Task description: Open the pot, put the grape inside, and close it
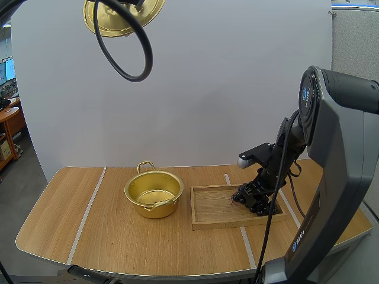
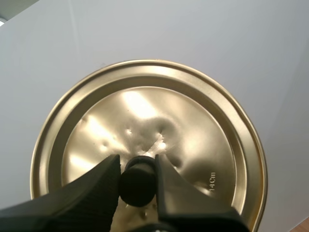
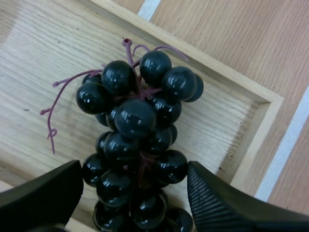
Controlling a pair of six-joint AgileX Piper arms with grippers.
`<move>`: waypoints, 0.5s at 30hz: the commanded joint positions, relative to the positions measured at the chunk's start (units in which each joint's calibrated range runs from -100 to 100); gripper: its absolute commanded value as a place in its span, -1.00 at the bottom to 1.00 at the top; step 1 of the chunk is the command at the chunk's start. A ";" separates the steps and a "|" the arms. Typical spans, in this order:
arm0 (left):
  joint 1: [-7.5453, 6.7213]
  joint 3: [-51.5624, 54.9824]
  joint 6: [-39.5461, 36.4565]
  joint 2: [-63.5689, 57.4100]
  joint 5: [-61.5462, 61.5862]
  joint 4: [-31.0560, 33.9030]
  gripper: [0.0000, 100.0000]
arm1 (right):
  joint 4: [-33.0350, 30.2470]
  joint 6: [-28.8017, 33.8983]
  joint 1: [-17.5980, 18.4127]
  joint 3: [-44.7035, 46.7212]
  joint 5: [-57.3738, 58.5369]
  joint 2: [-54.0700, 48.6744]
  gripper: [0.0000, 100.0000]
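Observation:
High above the table's far left, a gold lid hangs in the air. In the left wrist view my left gripper is shut on the lid's black knob, with the lid's dented top facing the camera. The gold pot stands open and empty on the table. A dark bunch of grapes with a purple stem lies at the right end of the wooden tray. My right gripper is open, its fingers on either side of the bunch's lower part. From above, the grapes sit under that gripper.
The wooden tray lies just right of the pot on a wooden table marked with white tape lines. The right arm's grey base rises at the table's right edge. Bare table stretches left of the pot.

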 commanded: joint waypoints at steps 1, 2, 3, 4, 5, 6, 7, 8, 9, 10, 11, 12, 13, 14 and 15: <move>-0.21 -0.29 -0.34 -0.02 -0.78 0.79 -1.00 | 0.04 -0.50 -0.18 -0.33 0.19 1.41 1.00; -0.21 -0.29 -0.34 -0.02 -0.78 0.79 -1.00 | 0.04 -0.47 -0.18 -0.33 0.35 1.54 1.00; -0.21 -0.29 -0.34 -0.02 -0.78 0.79 -1.00 | 0.04 -0.47 -0.18 -0.33 0.58 1.80 1.00; -0.21 -0.29 -0.34 -0.02 -0.78 0.79 -1.00 | -0.07 -0.47 -0.18 -0.33 0.75 1.99 1.00; -0.21 -0.29 -0.34 -0.02 -0.78 0.79 -1.00 | -0.07 -0.47 -0.18 -0.33 0.95 2.16 1.00; -0.21 -0.29 -0.34 -0.02 -0.78 0.79 -1.00 | -0.07 -0.47 -0.18 -0.33 0.95 2.16 0.85; -0.21 -0.29 -0.34 -0.02 -0.78 0.79 -1.00 | -0.07 -0.47 -0.18 -0.33 0.95 2.16 0.64; -0.21 -0.29 -0.34 -0.02 -0.78 0.79 -1.00 | -0.07 -0.47 -0.18 -0.33 0.95 2.16 0.26; -0.21 -0.29 -0.34 -0.02 -0.78 0.79 -1.00 | -0.07 -0.47 -0.18 -0.33 0.95 2.16 0.04; -0.21 -0.29 -0.34 -0.02 -0.78 0.79 -1.00 | 0.08 -0.47 -0.18 -0.33 0.95 2.16 -0.56; -0.21 -0.29 -0.34 -0.02 -0.78 0.79 -1.00 | 0.18 -0.47 -0.18 -0.33 0.95 2.16 -1.00; -0.21 -0.29 -0.34 -0.02 -0.78 0.79 -1.00 | 0.66 -0.47 -0.18 -0.33 0.95 2.16 -1.00; -0.21 -0.29 -0.34 -0.02 -0.78 0.79 -1.00 | 0.81 -0.37 -0.18 -0.33 0.95 2.16 -1.00; -0.21 -0.29 -0.34 -0.02 -0.78 0.79 -1.00 | 1.14 -0.37 -0.18 -0.33 0.95 2.16 -1.00; -0.21 -0.29 -0.34 -0.02 -0.78 0.79 -1.00 | 1.38 -0.37 -0.18 -0.33 0.95 2.16 -1.00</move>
